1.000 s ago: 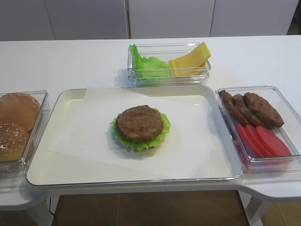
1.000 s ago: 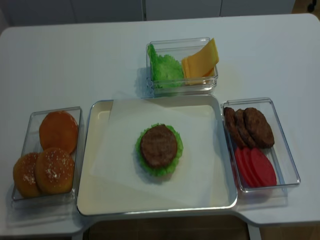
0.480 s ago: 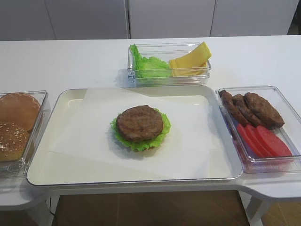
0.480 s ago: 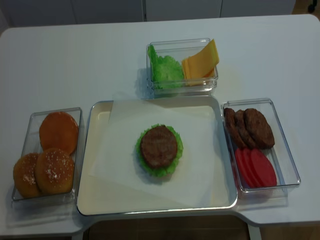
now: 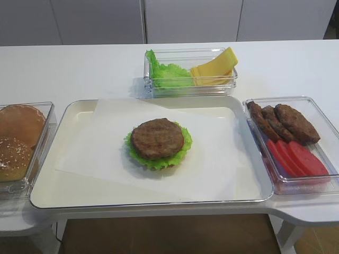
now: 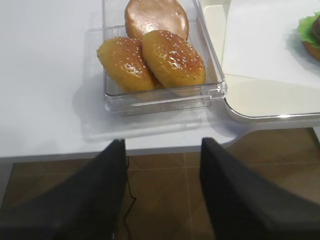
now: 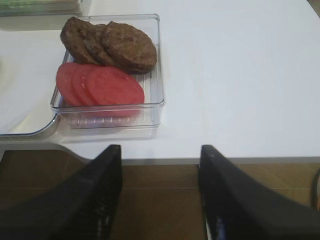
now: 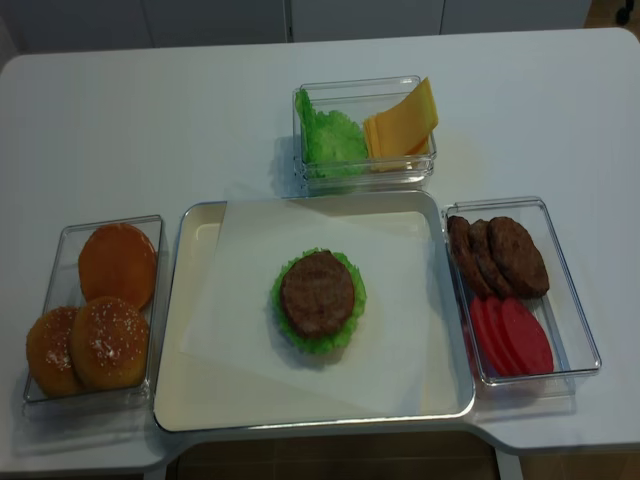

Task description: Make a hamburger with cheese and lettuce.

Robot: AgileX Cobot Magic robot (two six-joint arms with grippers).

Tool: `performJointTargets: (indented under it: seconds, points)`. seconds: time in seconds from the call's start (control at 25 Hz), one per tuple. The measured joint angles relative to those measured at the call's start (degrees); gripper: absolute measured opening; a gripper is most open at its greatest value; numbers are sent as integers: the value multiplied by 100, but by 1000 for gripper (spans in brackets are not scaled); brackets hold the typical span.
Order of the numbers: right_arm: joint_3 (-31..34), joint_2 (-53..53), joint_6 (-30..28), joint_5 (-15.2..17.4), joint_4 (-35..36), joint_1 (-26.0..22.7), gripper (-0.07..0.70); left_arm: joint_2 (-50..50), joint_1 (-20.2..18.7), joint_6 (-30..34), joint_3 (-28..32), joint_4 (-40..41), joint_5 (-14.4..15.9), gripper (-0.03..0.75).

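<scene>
The hamburger [image 5: 158, 142] [image 8: 317, 298] sits on white paper in the middle of the cream tray [image 5: 47, 188] [image 8: 200, 400], a brown patty on a frilly lettuce rim; its edge shows in the left wrist view [image 6: 311, 31]. Cheese slices [image 5: 216, 69] [image 8: 402, 125] lean in the back clear box beside loose lettuce [image 5: 165, 74] [image 8: 330, 138]. My right gripper [image 7: 160, 150] hangs open and empty off the table's front edge, below the patty and tomato box. My left gripper [image 6: 162, 142] is open and empty too, off the front edge below the bun box. Neither shows in the exterior views.
A clear box on the right [image 5: 318, 114] [image 7: 155, 65] [image 8: 570, 290] holds brown patties [image 7: 112, 42] and red tomato slices [image 7: 100, 86]. A clear box on the left [image 6: 165, 97] [image 8: 40, 260] holds bun halves [image 6: 172, 57] [image 8: 108, 340]. Brown floor lies beyond the table's front edge.
</scene>
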Motion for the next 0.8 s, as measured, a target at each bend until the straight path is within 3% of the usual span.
performJointTargets:
  seconds: [0.2,0.52,0.8]
  points:
    - [0,0,0,0,38,0,372,0,0,0,0,0,0,358]
    - [0,0,0,0,60,0,279,0,0,0,0,0,0,358]
    - [0,0,-87,0,68,0,347,0,0,0,0,0,0,358]
